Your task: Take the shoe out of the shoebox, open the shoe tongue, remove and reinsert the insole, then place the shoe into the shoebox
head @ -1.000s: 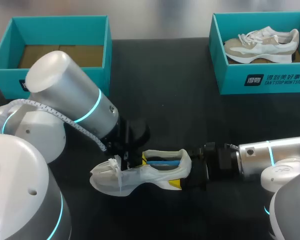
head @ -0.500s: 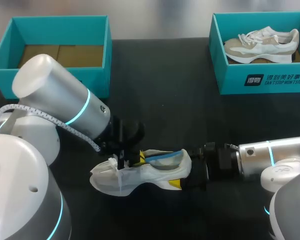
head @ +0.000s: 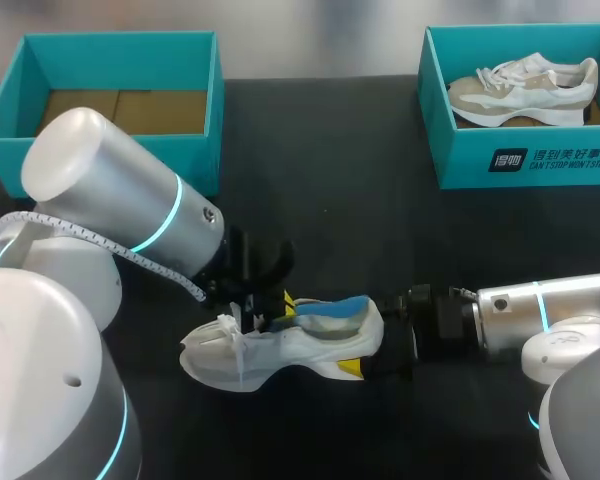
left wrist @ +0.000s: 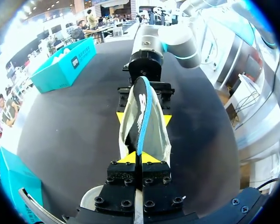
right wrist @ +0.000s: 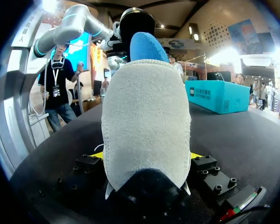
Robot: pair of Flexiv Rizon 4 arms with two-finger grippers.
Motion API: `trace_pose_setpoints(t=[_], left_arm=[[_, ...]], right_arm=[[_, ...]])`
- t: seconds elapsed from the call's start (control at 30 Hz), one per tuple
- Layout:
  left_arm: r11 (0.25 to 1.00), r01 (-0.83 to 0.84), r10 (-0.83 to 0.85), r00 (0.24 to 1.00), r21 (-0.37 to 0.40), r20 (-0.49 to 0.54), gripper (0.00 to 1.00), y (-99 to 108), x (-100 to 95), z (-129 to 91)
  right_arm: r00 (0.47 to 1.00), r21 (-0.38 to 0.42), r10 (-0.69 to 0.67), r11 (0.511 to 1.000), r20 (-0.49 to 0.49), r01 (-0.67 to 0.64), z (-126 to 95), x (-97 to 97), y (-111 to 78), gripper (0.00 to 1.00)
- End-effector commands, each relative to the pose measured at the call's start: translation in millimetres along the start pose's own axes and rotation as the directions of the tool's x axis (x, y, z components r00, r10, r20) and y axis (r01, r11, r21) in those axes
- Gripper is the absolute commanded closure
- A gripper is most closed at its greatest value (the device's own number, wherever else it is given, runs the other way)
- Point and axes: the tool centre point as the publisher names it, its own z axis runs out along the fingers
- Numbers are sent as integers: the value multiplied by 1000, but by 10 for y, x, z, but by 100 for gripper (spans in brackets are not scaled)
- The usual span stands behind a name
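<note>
A white shoe (head: 270, 352) stands upright on the black table, toe toward my left arm. My right gripper (head: 366, 346) is shut on its heel (right wrist: 147, 126), a yellow tip on each side. My left gripper (left wrist: 141, 157) is shut on the front edge of the blue insole (left wrist: 143, 109), above the shoe's opening (head: 278, 310). The insole (head: 335, 308) stands partly out of the shoe, and its heel end (right wrist: 147, 46) rises above the collar. The tongue and laces (head: 225, 335) hang loose at the toe end.
An empty teal shoebox (head: 120, 60) stands at the back left. A second teal shoebox (head: 525, 160) at the back right holds a beige and white shoe (head: 525, 88). Bare table (head: 360, 200) lies between the boxes and the arms.
The left gripper has pulled the insole up; its heel end now stands above the shoe's collar instead of lying flat inside. The right arm and the shoe have kept still.
</note>
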Motion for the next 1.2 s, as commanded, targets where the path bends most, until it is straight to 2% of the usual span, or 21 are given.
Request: trace_pose_setpoints(t=[0.03,0.23,0.6,0.77,1.2], left_arm=[[1000,13,-13,1000,8,1,100,78,4,-19],[1000,27,-27,1000,13,5,100,109,5,-22],[1000,9,-8,998,-16,58,100,-155,-51,23],[998,-13,19,994,-53,109,100,-266,-40,58],[995,-10,26,987,-98,157,100,-440,-95,134]], right_arm=[[1000,5,0,1000,1,0,11,9,15,100],[1000,5,0,1000,1,0,11,9,15,100],[1000,5,0,1000,1,0,11,9,15,100],[1000,5,0,1000,1,0,11,9,15,100],[1000,5,0,1000,1,0,11,9,15,100]])
